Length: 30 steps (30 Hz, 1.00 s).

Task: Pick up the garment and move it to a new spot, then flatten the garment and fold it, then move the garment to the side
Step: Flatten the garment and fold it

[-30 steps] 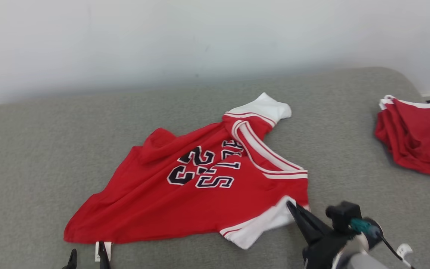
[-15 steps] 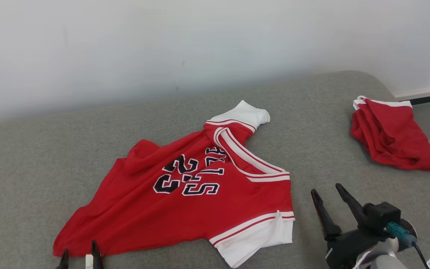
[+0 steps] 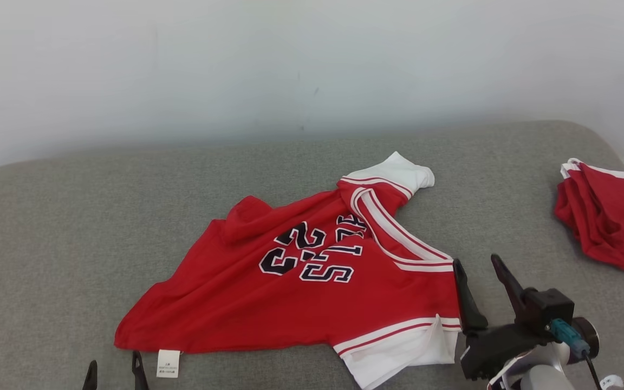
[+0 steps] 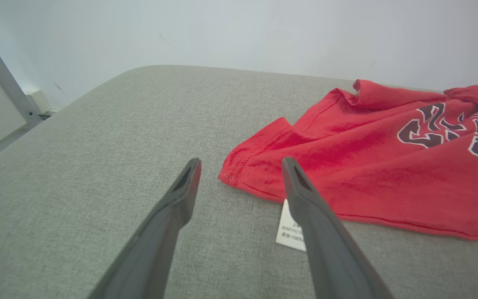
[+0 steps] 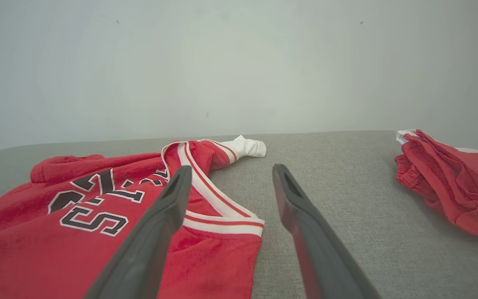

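- Low at the head view's bottom right, the right gripper (image 3: 475, 261) rises from its pale forearm with both dark fingers pointing up and away, tilted slightly toward the wall.
- Its jaws are spread wide with nothing between them.
- In the right wrist view, one finger of the right gripper (image 5: 231, 167) crosses the red jersey's (image 5: 35, 232) white-striped shoulder edge; the other stands over bare grey cushion (image 5: 338, 174). Whether the first finger touches the cloth cannot be told.
- At the head view's bottom left edge, just the two fingertips of the left gripper (image 3: 114, 360) show, pointing up, also parted and empty.
- The red jersey (image 3: 290, 303) lies spread but rumpled mid-cushion, its "23" sideways to the robot, one white sleeve toward the wall and the other beside the right gripper.
- From the left wrist, the jersey's hem corner (image 4: 239, 176) sits just ahead of the gap in the left gripper (image 4: 241, 162), and the white care label (image 4: 291, 230) is partly hidden behind one finger.
- A second red garment (image 3: 610, 222) lies bunched well apart, at the cushion's right end.
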Motion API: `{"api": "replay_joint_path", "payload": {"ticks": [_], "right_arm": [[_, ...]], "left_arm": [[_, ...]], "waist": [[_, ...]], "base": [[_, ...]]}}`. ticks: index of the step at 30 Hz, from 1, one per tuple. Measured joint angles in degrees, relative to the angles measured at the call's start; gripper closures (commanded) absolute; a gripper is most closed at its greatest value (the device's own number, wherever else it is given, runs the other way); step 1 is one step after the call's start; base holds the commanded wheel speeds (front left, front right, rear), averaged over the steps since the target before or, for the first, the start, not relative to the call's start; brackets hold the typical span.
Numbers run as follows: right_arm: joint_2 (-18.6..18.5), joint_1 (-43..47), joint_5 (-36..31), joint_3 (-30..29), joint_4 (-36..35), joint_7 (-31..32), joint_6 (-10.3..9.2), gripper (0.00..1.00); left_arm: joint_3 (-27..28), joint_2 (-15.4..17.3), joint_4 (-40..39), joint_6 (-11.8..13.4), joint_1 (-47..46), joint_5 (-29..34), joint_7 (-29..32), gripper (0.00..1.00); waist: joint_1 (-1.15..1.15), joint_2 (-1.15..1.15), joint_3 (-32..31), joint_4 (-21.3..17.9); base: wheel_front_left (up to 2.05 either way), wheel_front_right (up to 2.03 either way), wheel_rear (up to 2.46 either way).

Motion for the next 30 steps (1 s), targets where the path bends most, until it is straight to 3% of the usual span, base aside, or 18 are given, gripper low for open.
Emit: {"api": "replay_joint_path", "payload": {"ticks": [10,19,20,21,22,30], "right_arm": [[-0.8,-4.98,-2.8,-3.37,10.03,-0.01,0.0,0.0],[-3.23,-13.23,-2.02,-0.89,22.65,0.71,0.01,0.0],[-3.52,-13.87,-1.86,-0.29,24.05,1.46,0.0,0.14],[-3.7,-14.55,-1.35,0.31,25.47,2.0,0.01,0.39],[-4.14,-15.05,-1.22,1.03,26.26,2.14,0.01,1.0],[-10.02,-24.04,-1.91,4.5,27.58,0.81,0.01,1.0]], "left_arm": [[-2.5,-0.02,-1.42,0.71,0.59,-0.2,0.0,0.0],[-5.48,-0.03,-3.14,0.97,-2.92,-0.15,0.0,0.0],[-5.73,-0.03,-3.21,1.15,-3.24,-0.16,0.0,0.0],[-5.92,-0.03,-3.37,1.36,-3.48,-0.18,0.0,0.0],[-6.05,-0.01,-3.48,1.37,-3.6,-0.25,0.0,0.0],[-6.35,-0.03,-4.3,1.35,-3.97,-0.38,0.0,0.0]], "waist": [[0.01,0.0,2.68,1.59],[0.02,0.01,7.18,4.11],[0.02,0.01,7.52,4.55],[0.01,0.0,7.86,5.0],[0.02,0.01,8.18,5.45],[0.02,0.01,10.45,8.83]], "base": [[0.0,0.0,0.0],[0.0,0.0,0.0],[0.0,0.0,0.0],[0.0,0.0,0.0],[0.0,0.0,0.0],[0.0,0.0,0.0]]}}
